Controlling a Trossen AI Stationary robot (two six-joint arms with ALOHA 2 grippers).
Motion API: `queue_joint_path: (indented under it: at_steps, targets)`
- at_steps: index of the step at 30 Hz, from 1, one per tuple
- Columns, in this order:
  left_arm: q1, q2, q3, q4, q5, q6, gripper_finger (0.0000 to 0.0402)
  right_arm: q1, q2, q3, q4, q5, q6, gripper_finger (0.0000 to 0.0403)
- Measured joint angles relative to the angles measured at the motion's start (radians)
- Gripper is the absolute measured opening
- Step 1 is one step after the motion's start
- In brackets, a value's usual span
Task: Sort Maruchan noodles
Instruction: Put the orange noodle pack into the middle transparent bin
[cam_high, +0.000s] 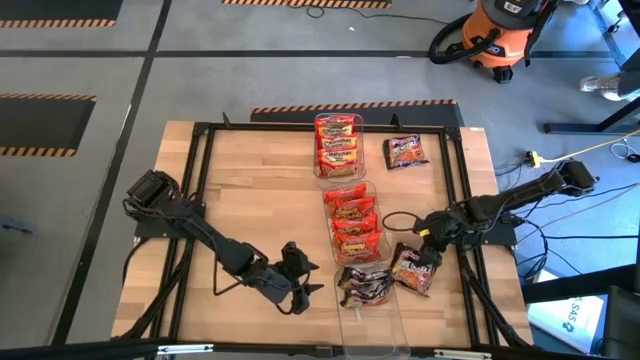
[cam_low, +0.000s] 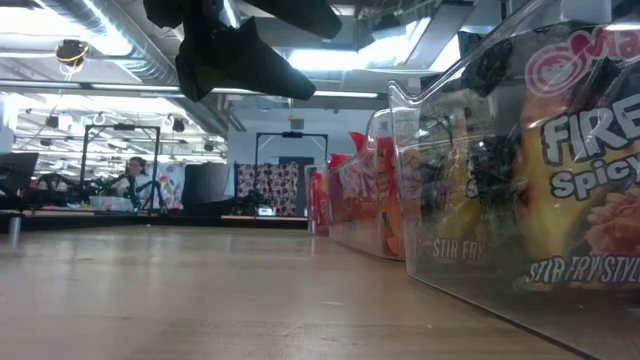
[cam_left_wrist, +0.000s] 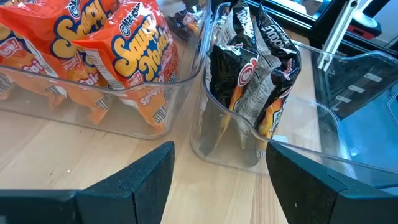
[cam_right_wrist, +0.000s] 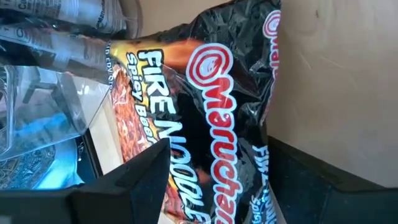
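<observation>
Wooden desk (cam_high: 250, 190) carries three clear bins (cam_high: 340, 150) along its middle, holding red, orange and black Maruchan noodles (cam_high: 352, 215). Left gripper (cam_high: 300, 290) jaws wide, empty; right gripper (cam_high: 428, 252) jaws wide over a black packet (cam_high: 412, 268) near the front edge.

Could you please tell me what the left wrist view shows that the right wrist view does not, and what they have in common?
Only the left wrist view shows the orange packets in their clear bin and the open left gripper over bare wood. Only the right wrist view shows close up a black packet lying on the table beneath the open right gripper. Both show the black-packet bin.
</observation>
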Motion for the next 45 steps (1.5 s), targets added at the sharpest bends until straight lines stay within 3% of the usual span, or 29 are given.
queue_joint_path:
  at_steps: [8, 16, 24, 27, 39, 45]
  targets:
    - [0.000, 0.000, 0.000, 0.000, -0.001, 0.000, 0.0247, 0.000, 0.059, 0.000, 0.174, -0.021, -0.006, 0.0248]
    - [0.000, 0.000, 0.000, 0.000, -0.001, 0.000, 0.0247, -0.002, 0.248, 0.007, 0.232, -0.027, -0.032, 0.0248]
    - [0.000, 0.000, 0.000, -0.003, -0.002, 0.000, 0.0247, -0.002, 0.383, 0.003, 0.422, -0.118, -0.056, 0.0242]
    - [0.000, 0.000, 0.000, -0.003, -0.002, 0.000, 0.0247, -0.002, 0.415, 0.004, 0.440, -0.135, -0.059, 0.0212]
    - [0.001, 0.000, 0.000, -0.005, -0.002, 0.001, 0.0247, 0.000, 0.467, 0.005, 0.521, -0.210, -0.132, 0.0019]
    - [0.001, 0.000, 0.000, -0.005, -0.002, 0.007, 0.0247, 0.001, 0.466, 0.060, 0.479, -0.201, -0.155, 0.0005]
